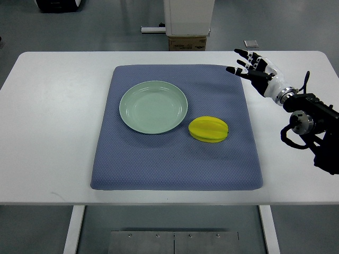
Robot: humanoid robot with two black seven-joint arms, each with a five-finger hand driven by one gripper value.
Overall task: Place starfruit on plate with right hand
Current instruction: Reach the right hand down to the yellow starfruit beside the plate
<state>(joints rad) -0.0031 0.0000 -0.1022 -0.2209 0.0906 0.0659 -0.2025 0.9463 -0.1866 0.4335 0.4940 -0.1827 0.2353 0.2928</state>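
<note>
The fruit is not on the plate yet.

The yellow starfruit (209,129) lies on the blue mat (159,164), just right of the empty green plate (153,107). My right hand (253,67) is up at the far right of the bench (53,132), fingers spread, holding and touching nothing. I must grab the fruit first.

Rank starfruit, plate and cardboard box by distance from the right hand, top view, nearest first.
Measured from the right hand, open at the mat's far right corner:
1. Starfruit, on the mat, nearer the robot and to the hand's left.
2. Cardboard box, on the floor beyond the table.
3. Plate, left-centre of the mat.
</note>
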